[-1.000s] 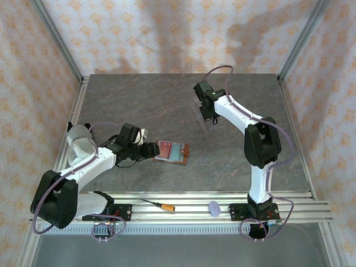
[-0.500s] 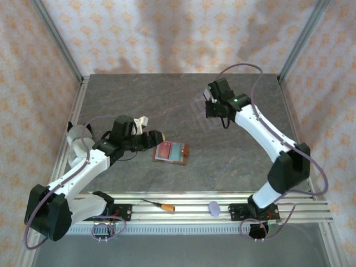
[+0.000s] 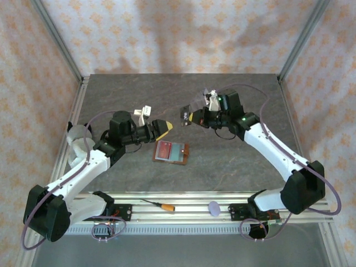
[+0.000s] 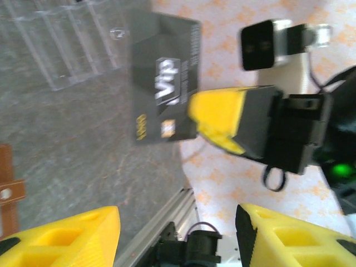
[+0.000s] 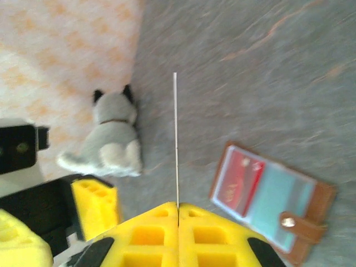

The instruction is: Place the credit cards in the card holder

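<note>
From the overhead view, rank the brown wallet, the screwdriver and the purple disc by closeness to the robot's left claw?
1. Brown wallet, on the table close by the left gripper.
2. Screwdriver, on the near rail, left of centre.
3. Purple disc, same rail, farther right.

Dark grey stone tabletop (image 3: 139, 94) before me, orange-handled screwdriver (image 3: 159, 204) lying on my near metal rails (image 3: 189, 216), small lilac disc (image 3: 214, 208) to its right, grey-and-white plush cat (image 5: 111, 139) at the left edge, clear slotted plastic tray (image 4: 61, 44) towards the far side, orange-patterned walls (image 3: 167, 33) around.
</note>
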### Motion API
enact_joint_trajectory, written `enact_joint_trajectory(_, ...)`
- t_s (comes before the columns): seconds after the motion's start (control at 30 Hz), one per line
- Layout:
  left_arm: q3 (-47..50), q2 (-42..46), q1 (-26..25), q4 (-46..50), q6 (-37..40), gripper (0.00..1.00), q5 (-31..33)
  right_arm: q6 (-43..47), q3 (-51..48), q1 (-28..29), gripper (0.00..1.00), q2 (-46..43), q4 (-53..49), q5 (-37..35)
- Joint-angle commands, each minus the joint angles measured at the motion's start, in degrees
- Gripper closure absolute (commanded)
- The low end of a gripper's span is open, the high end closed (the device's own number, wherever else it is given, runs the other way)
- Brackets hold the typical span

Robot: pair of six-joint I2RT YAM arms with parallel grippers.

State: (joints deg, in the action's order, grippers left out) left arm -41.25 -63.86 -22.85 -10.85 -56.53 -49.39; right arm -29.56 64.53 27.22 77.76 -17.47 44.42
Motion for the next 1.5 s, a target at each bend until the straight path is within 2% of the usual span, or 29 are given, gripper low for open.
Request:
enact_joint_trajectory(0.0,0.37,-1.55,-0.44,-10.16,-4.50,0.43,-3.47,-6.98,-3.34,-0.07,1.00,-3.57,10.47,10.01)
enact_joint_trajectory(0.17,0.40,-3.18,-0.53,-12.01,-5.09,0.46,-3.86,-12.02,-8.98,-0.01,1.00,-5.90,20.18,13.63)
enact_joint_trajectory(0.4,0.28,-3.64,-0.53,-9.77,-3.49,0.46,-3.51,-12.35,-10.28,-0.02,1.00,-7.36,20.48,14.62)
enact_joint_trajectory(0.53,1.18,-4.07,-0.53,-13.77,-5.33,0.47,-4.31,-14.38,-11.26,0.28,1.00,-6.83,23.67,17.06)
enact_joint_trajectory(0.8,2.32,-5.75,-0.53,-16.71,-6.17,0.71,-5.66,-12.63,-12.03,0.82,1.00,-7.09,22.49,18.92)
enact_joint_trajectory(0.9,2.86,-5.87,-0.52,-18.30,-7.01,0.74,-5.73,-13.59,-12.41,1.07,1.00,-7.00,23.75,19.76)
enact_joint_trajectory(1.03,3.12,-6.39,-0.53,-18.87,-6.95,0.89,-6.22,-12.27,-12.73,1.34,1.00,-6.78,22.76,19.59)
enact_joint_trajectory(1.17,4.50,-6.40,-0.53,-23.02,-8.86,1.00,-6.75,-12.24,-13.11,1.43,1.00,-6.22,23.07,19.66)
enact_joint_trajectory(1.2,4.59,-6.45,-0.53,-23.02,-8.63,1.00,-6.91,-12.00,-13.18,1.42,1.00,-6.13,22.74,19.50)
enact_joint_trajectory(1.23,4.57,-6.52,-0.53,-22.73,-8.59,1.00,-7.08,-11.47,-13.12,1.39,0.95,-6.02,22.02,19.08)
enact_joint_trajectory(1.3,4.82,-6.46,-0.53,-22.64,-8.54,1.00,-7.22,-10.42,-12.61,1.43,0.94,-5.71,20.44,18.47)
enact_joint_trajectory(1.33,5.10,-6.27,-0.53,-22.65,-8.39,1.00,-7.09,-9.69,-12.14,1.39,0.90,-5.51,18.95,17.93)
enact_joint_trajectory(1.4,5.48,-5.92,-0.53,-21.19,-7.18,1.00,-6.63,-6.92,-10.77,1.43,0.67,-5.19,14.53,16.40)
enact_joint_trajectory(1.47,4.97,-5.56,-0.53,-15.86,-4.13,1.00,-5.96,-2.45,-9.06,1.43,0.56,-4.50,7.76,13.05)
